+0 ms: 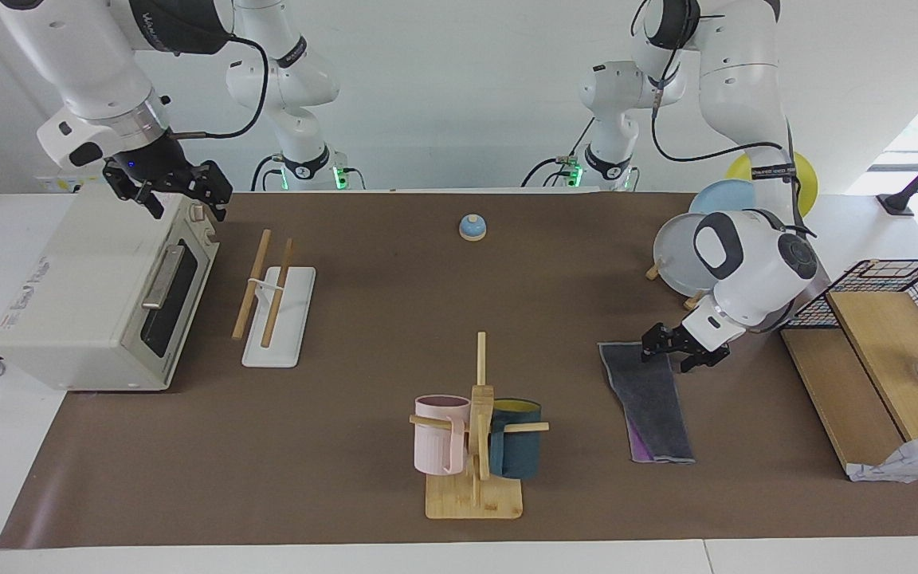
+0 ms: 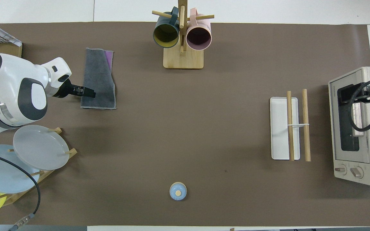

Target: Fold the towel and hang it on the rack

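Surveying from the largest item down: the toaster oven (image 1: 100, 295) sits at the right arm's end of the table, and my right gripper (image 1: 176, 191) waits in the air over its top, jaws standing wide and carrying nothing. The rack (image 1: 278, 316) lies just beside the oven, its two wooden rods slanting over the white base tray, bare of any cloth. The mug stand (image 1: 476, 446) holds two mugs at mid-table, farther from me than the rack. The plate stand (image 2: 34, 154) is at the left arm's end.

The towel (image 1: 650, 399) lies flat on the mat at the left arm's end, well apart from the rack, already folded lengthwise into a narrow strip, grey face up with a purple sliver showing along one edge. My left gripper (image 1: 686, 351) is low at the end of the strip nearer to me, on the edge toward the left arm's end. Its fingers have not yet closed on the cloth.

Judgement: the step in hand is taking hold of the folded towel. To do it well I should pinch both layers together at that edge, so the fold does not open on lifting. A one-layer grip would let the strip unfold in the air.
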Controlling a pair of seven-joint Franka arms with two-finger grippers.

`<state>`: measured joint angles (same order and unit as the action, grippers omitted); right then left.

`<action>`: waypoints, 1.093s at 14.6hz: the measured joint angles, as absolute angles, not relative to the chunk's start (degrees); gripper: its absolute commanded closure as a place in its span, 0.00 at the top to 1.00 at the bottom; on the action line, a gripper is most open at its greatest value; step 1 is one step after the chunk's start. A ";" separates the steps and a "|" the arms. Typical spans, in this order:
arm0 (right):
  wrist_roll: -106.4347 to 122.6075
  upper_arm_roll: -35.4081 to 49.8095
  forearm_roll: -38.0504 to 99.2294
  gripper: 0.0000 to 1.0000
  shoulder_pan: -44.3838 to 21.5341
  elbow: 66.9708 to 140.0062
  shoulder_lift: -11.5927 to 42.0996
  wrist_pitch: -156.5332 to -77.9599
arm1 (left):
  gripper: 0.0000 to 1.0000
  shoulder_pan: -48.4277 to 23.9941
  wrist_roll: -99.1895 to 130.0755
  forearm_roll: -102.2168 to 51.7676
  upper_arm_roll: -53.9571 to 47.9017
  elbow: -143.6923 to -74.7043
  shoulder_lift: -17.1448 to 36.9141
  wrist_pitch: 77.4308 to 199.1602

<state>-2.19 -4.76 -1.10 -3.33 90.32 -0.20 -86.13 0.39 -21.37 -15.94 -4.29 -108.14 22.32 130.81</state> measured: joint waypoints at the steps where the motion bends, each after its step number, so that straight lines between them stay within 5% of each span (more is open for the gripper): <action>1: -2.19 -4.76 -1.10 1.00 -3.33 90.32 -0.20 -86.13 | 0.70 0.39 -21.37 -15.95 -4.29 -108.11 22.37 130.84; 6: -2.19 -4.76 -1.10 1.00 -3.33 90.32 -0.20 -86.13 | 0.65 0.38 -21.35 -15.98 -4.40 -108.09 22.78 131.83; 14: -2.19 -4.76 -1.10 1.00 -3.32 90.32 -0.20 -86.13 | 0.00 0.32 -21.31 -15.98 -4.47 -108.06 22.93 132.94; 16: -2.19 -4.76 -1.10 1.00 -3.33 90.32 -0.20 -86.13 | 0.00 0.32 -21.19 -16.00 -4.50 -108.06 23.00 133.01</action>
